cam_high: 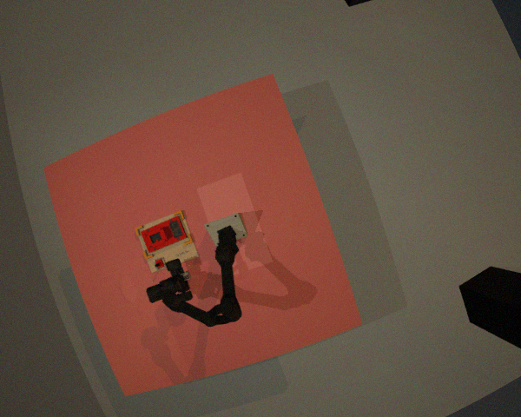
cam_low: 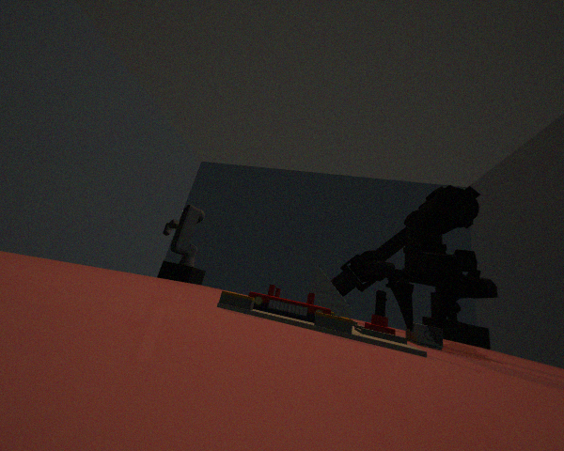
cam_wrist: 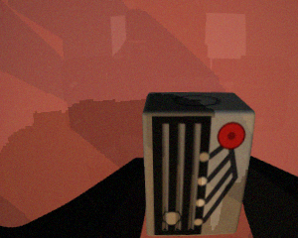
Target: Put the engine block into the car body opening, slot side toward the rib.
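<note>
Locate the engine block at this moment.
In the wrist view the engine block sits centre frame on the red mat, gripped in the claw, beside the beige board's near edge.
</note>
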Available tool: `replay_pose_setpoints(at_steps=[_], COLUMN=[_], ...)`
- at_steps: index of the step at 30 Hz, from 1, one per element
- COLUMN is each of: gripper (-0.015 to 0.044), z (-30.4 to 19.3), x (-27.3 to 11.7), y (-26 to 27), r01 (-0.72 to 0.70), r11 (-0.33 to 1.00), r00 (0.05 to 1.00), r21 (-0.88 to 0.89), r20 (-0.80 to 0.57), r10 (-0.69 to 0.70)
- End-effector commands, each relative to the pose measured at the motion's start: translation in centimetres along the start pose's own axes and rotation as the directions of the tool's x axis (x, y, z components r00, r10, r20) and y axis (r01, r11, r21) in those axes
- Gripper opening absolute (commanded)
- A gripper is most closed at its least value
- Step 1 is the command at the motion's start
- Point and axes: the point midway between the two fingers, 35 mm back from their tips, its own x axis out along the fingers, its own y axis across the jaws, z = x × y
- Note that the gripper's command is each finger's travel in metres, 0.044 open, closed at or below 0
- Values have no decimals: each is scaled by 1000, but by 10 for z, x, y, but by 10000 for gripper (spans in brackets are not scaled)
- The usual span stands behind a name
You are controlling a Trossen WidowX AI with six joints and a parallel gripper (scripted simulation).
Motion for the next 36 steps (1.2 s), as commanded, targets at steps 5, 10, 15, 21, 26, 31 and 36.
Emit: replay_pose_setpoints(at_steps=[5,10,15,21,26,31,36], gripper=[0,0,0,0,0,0,0], z=[5,7,7,7,5,3,0], x=[-21,-36,-52,-71,-87,-103,-118], y=[-2,-3,-4,-4,-4,-3,-2], r01=[7,10,13,13,12,9,5], r11=[1000,1000,1000,1000,1000,1000,1000], r00=[1000,1000,1000,1000,1000,1000,1000], r21=[-2,-2,-2,-1,-1,-1,-1], r20=[5,5,5,4,3,2,2], r10=[-7,-10,-13,-13,-12,-9,-5])
